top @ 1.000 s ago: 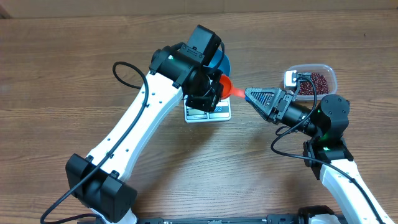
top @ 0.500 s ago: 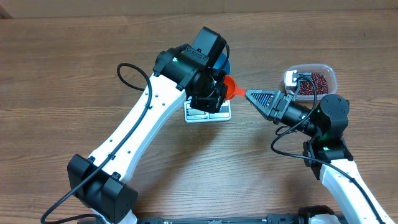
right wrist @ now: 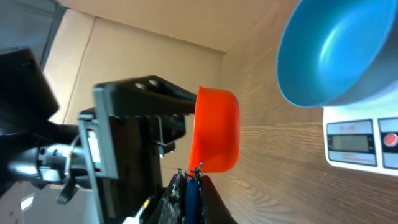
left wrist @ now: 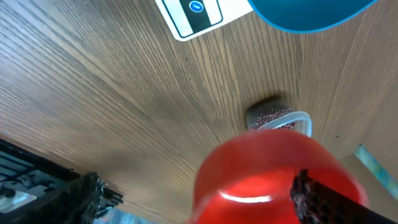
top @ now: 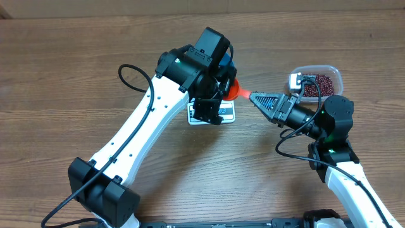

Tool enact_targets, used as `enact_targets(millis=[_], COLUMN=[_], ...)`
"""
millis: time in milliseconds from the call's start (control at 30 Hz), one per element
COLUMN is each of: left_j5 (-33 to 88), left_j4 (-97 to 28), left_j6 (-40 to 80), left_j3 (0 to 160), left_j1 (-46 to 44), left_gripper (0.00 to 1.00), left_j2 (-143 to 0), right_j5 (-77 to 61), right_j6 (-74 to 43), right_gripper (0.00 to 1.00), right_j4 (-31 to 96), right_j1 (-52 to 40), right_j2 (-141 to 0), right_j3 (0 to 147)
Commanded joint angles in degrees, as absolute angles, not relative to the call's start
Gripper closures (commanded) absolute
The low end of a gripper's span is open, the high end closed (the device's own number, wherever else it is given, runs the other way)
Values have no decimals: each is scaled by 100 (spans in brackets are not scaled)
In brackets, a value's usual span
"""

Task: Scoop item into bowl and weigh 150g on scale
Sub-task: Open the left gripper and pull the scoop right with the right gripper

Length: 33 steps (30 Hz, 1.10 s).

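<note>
On the wooden worktop [top: 63,76] the left arm reaches over the weighing spot and the right arm comes in from beside the clear tub [top: 334,75], so the two meet over one tool. The blue bowl [right wrist: 336,50] sits on the scale [right wrist: 360,140], ready to be filled; what we see of its inside is bare. Between the arms hangs the orange scoop [top: 233,90]. The left pincer [left wrist: 199,190] has its jaws wide apart on either side of it, gripping nothing, while the right pincer [top: 254,97] is clamped on its handle end. We read this as a handover to the arm nearer the supply. The beans [top: 324,82] lie in the tub.
</note>
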<state>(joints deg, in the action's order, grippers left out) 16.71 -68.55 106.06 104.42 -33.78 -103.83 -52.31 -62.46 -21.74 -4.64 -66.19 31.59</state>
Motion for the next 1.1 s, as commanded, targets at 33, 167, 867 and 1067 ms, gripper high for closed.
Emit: enact_targets(millis=[33,167,867,1067], left_j5=[1594,1616,1212,353], left_j4=[-6871,-6871,-7181,-7177], left_j6=[9953,9181,3651,3424], left_j3=[10554,10554,10554,10554], left_j1=[-3365,-3297,-3238,-3236], left_gripper=[1,0,0,0], left_j2=[-10274,-10267,-10263,-10263], right_j5=[-5256,-5238,-2453,-1175], right_j6=[-5719,-5192,-3776,-3247], right_gripper=[96,96,96,96], right_j4=[-1872,-1100,2106,3756], right_j1=[-480,-475,-475,-475], right_j2=[-6604,-6602,-5363,-5135], right_j3=[3232,3232,3715,4563])
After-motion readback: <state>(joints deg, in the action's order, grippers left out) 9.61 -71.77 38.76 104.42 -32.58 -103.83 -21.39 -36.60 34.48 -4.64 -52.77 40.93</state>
